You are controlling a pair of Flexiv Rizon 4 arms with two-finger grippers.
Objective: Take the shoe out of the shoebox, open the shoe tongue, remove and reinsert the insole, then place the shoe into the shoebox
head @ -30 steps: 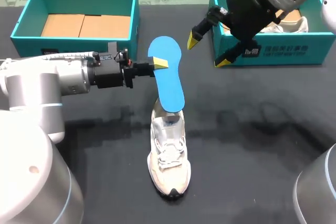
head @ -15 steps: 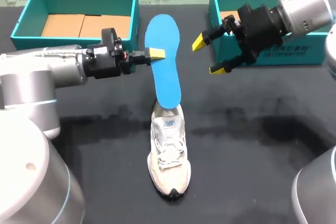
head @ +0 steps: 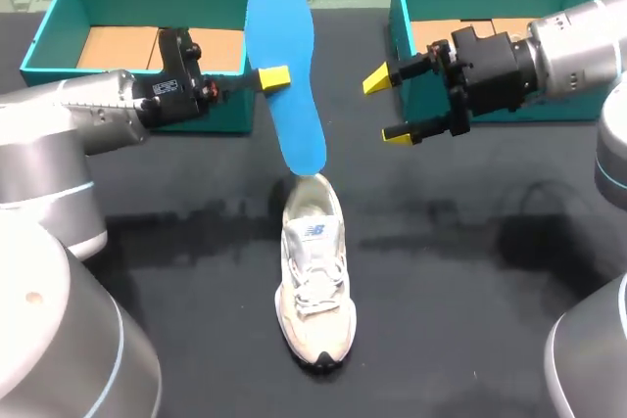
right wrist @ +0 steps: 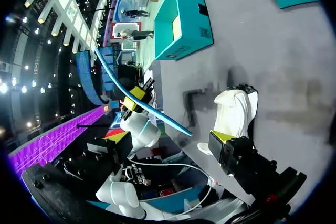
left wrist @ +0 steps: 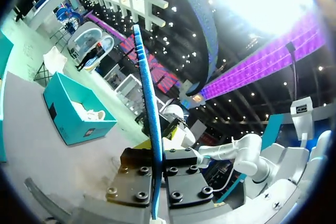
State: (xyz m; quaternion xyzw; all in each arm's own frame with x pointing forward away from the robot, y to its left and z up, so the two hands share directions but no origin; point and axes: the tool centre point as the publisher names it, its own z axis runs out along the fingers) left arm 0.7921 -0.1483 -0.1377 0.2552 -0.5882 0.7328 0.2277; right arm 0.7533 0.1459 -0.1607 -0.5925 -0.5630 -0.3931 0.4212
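Observation:
A white sneaker [head: 315,281] lies on the black table, toe toward the front edge. A blue insole [head: 284,75] stands tilted above it, its lower tip in the air, clear of the shoe. My left gripper [head: 272,78] is shut on the insole's edge at mid-length. In the left wrist view the insole [left wrist: 149,129] runs edge-on between the fingers. My right gripper [head: 392,103] hangs open to the right of the insole, holding nothing. The right wrist view shows the sneaker [right wrist: 236,111], the insole [right wrist: 142,106] and its own open gripper [right wrist: 170,140].
A teal shoebox [head: 59,7] with cardboard inside stands at the back left, behind my left arm. A second teal shoebox [head: 411,7] stands at the back right, partly covered by my right arm; a white shoe [left wrist: 89,114] lies in it.
My left gripper has lifted the insole up and back to the left, moving its lower end farther from the shoe. My right gripper has turned nearly in place, still open.

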